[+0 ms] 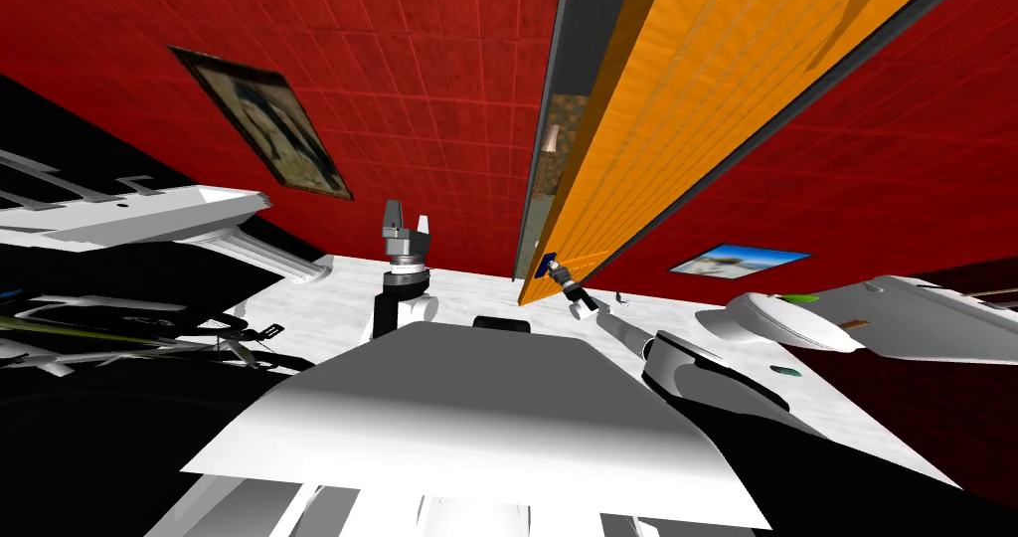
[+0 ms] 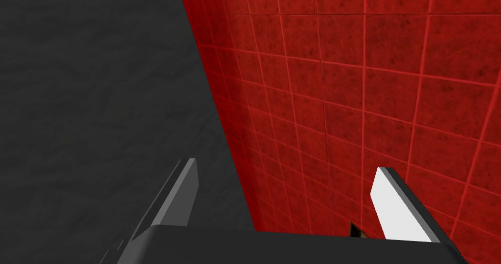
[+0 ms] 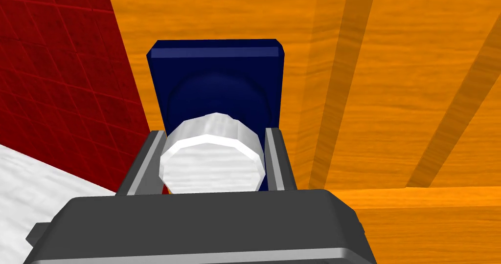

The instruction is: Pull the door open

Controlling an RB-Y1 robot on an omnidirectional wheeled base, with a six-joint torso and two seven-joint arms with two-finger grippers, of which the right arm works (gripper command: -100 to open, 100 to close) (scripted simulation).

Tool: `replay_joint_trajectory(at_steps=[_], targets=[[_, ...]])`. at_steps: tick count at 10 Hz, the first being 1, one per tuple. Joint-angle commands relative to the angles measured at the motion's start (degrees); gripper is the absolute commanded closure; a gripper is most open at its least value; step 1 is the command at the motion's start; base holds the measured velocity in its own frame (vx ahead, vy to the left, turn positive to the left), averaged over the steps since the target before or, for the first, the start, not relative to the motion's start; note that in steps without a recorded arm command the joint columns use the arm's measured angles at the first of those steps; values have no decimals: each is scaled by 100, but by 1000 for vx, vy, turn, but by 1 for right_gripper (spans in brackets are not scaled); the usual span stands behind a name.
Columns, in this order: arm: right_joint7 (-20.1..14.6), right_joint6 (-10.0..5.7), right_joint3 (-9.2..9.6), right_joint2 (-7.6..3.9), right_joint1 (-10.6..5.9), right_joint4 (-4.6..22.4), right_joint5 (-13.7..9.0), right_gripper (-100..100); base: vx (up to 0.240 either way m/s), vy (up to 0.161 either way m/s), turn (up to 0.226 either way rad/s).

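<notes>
Our right gripper (image 3: 215,131) clamps the white round knob (image 3: 211,161) of the orange door (image 3: 391,80). Its two fingers (image 3: 275,153) press against the knob's sides in front of the dark blue backplate (image 3: 215,75), a hold that should let the arm haul the door towards us. The knob sits at the door's free edge, close to the red tiled wall (image 3: 58,55) and above the white floor (image 3: 29,192). In the head view, a narrow gap shows between that edge and the dark frame (image 1: 572,64), so we judge the door just ajar, with most of the swing left to do. Our left gripper (image 1: 408,218) is raised to the left of the door, well apart from it. Its fingers are spread wide and hold nothing, and it is out of the door's path, by our reckoning.
</notes>
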Motion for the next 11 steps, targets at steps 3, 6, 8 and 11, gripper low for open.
replay_joint_trajectory(at_steps=[3, 6, 8, 11], targets=[[-209, -265, 243, -172, -31, 6, 91, 100, -152, -142, 123], [-429, -543, 499, -352, -63, 12, 187, 100, -204, -181, 142], [-547, -691, 636, -449, -80, 15, 238, 100, -194, -175, 96], [-637, -811, 735, -487, -79, 96, 288, 100, -119, -123, 104]])
